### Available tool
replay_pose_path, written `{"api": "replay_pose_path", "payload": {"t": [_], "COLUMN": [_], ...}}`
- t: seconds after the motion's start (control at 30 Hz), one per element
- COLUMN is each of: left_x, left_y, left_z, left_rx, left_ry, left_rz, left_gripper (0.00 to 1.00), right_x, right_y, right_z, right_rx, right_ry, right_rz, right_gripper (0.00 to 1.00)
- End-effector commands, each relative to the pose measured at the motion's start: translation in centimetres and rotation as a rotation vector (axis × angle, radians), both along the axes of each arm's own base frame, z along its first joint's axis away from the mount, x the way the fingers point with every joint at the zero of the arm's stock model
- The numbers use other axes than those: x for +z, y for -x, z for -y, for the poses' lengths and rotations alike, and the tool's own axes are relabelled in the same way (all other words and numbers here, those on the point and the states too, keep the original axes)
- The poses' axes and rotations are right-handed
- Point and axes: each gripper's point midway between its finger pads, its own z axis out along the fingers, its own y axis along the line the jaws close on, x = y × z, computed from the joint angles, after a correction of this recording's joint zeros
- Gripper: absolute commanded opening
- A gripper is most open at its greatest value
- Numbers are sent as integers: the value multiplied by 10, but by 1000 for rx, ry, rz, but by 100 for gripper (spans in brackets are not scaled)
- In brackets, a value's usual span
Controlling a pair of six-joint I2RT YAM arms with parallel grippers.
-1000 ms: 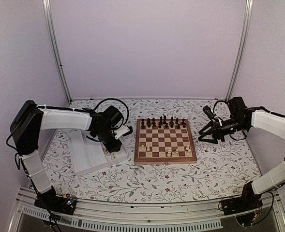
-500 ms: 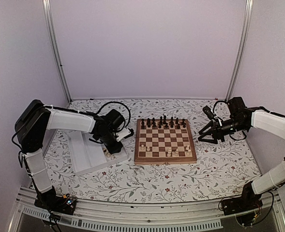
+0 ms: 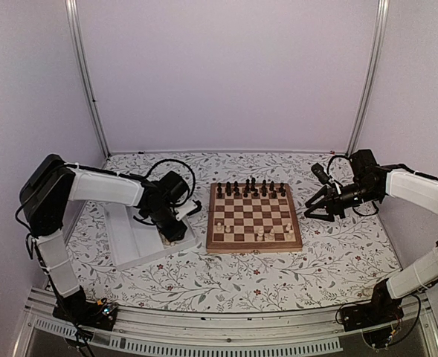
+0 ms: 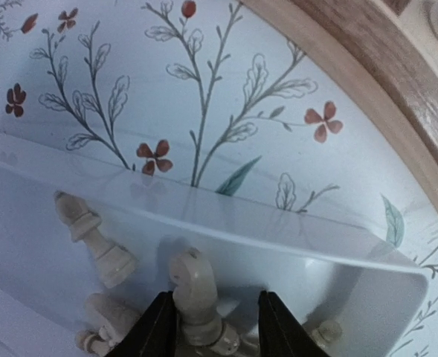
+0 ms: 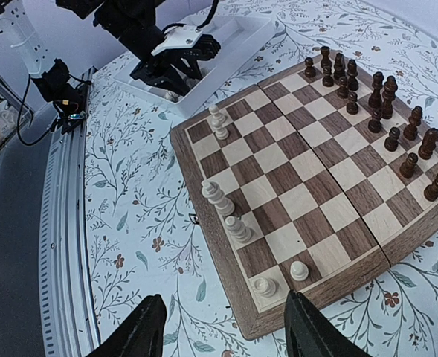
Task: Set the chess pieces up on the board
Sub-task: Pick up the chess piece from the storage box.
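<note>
Right, I see my left gripper (image 4: 211, 327) down in the white tray (image 4: 263, 238), fingers straddling a cream chess piece (image 4: 195, 294) (grip unclear); right gripper (image 5: 222, 327) hangs open beside the board (image 3: 254, 217), where several pale pieces (image 5: 226, 212) stand.

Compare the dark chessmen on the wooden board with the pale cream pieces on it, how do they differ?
The dark brown-black chessmen fill the far two rows of the wooden chessboard, closely packed; the pale cream chess pieces are only a handful, scattered along the near edge with gaps. More pale pieces lie tipped in the white tray. On the board, both sets stand upright.
</note>
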Motion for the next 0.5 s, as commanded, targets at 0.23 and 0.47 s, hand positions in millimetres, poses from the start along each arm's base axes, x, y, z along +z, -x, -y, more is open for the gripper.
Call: {"api": "replay_pose_path", "payload": {"t": [0.23,0.47], "left_x": [-26,-13], "left_y": [45,35], "left_z": [-48,-29], "left_rx": [101,101], "left_ry": [-159,-43], "left_rz": [-171,-146], "left_gripper": [21,24], "right_x": [6,10], "right_y": [-1,0], "right_z": [-5,-9], "right_rx": [27,41], "right_ry": [-26,-27], "right_rz": [-7,-4], "right_gripper": [57,56]}}
